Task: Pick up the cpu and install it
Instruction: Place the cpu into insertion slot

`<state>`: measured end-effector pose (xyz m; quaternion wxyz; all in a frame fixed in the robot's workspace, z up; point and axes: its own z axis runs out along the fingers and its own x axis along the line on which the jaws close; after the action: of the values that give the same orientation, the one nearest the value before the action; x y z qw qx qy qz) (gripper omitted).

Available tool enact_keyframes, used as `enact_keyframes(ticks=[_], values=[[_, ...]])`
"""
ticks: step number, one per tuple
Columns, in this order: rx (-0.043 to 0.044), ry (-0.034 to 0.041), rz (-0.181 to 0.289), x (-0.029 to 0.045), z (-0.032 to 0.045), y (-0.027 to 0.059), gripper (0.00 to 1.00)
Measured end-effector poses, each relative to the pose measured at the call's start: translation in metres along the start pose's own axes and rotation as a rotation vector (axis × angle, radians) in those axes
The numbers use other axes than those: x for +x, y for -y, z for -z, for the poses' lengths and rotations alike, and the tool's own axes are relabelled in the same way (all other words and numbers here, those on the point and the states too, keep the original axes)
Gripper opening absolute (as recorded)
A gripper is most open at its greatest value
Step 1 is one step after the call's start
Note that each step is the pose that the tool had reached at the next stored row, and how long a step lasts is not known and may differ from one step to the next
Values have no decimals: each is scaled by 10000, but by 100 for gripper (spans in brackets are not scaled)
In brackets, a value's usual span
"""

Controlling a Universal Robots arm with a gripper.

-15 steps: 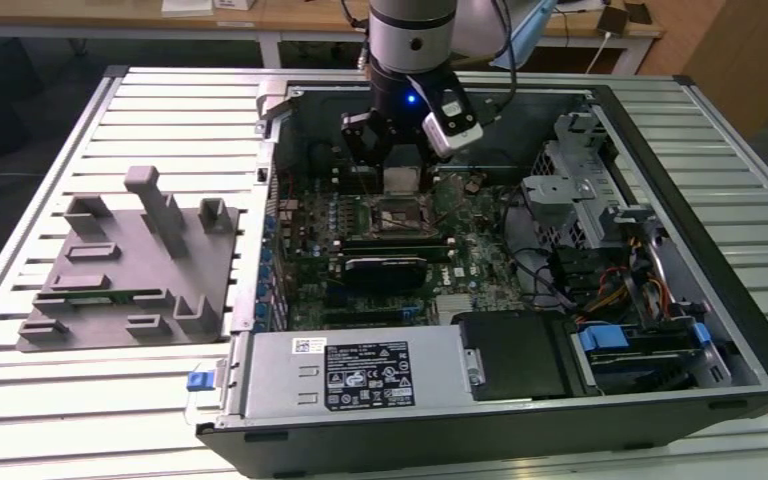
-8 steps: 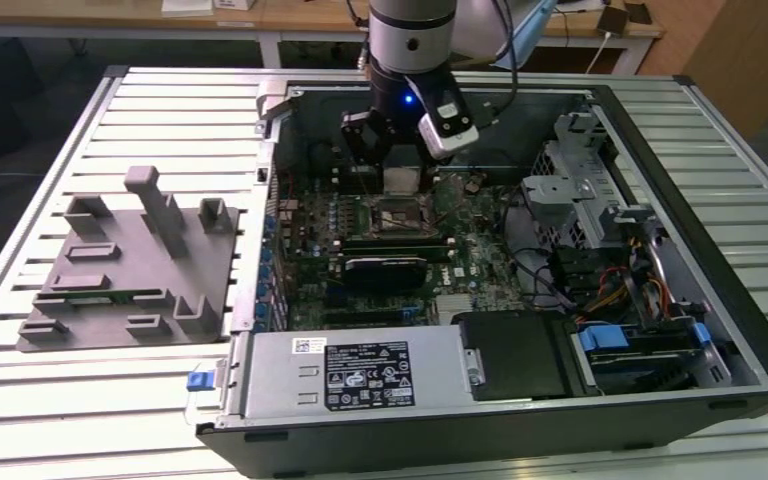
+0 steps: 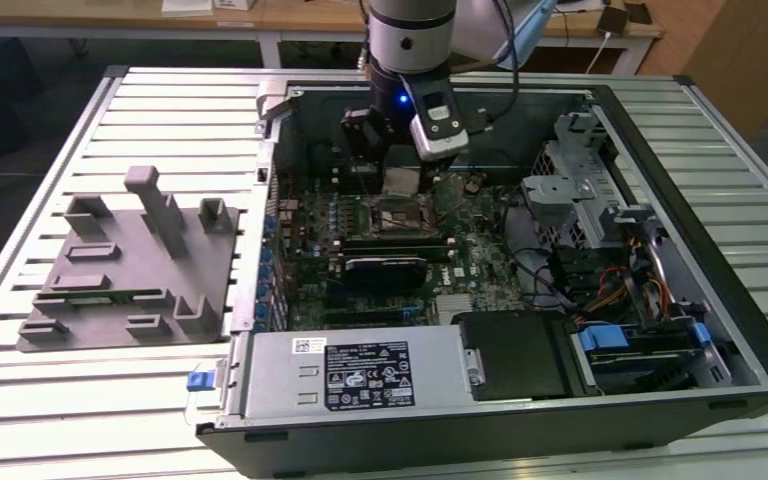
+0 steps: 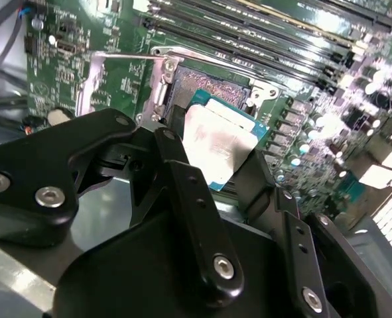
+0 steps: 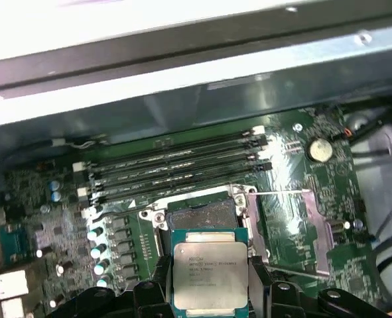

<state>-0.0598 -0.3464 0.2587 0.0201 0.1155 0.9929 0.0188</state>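
A slatted metal bench [image 3: 77, 400] is carrying an open computer case [image 3: 704, 330]. Inside it, the gripper [image 5: 209, 281] is clamping the cpu [image 5: 207, 265] by two opposite edges, hanging it just beside the open socket [image 5: 199, 215] on the motherboard [image 5: 282, 165]. The placing step seems to be in hand, the chip not yet seated. Seating is calling for edges squared to the frame and a level descent. The chip is lying flat, metal top up, its slightly longer side pointing toward the memory slots [image 5: 176, 165].
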Motion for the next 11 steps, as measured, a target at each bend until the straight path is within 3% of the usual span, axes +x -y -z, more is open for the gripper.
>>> enact_keyframes(ticks=[11], values=[[67, 79, -1887, 0, -2, 0, 54]])
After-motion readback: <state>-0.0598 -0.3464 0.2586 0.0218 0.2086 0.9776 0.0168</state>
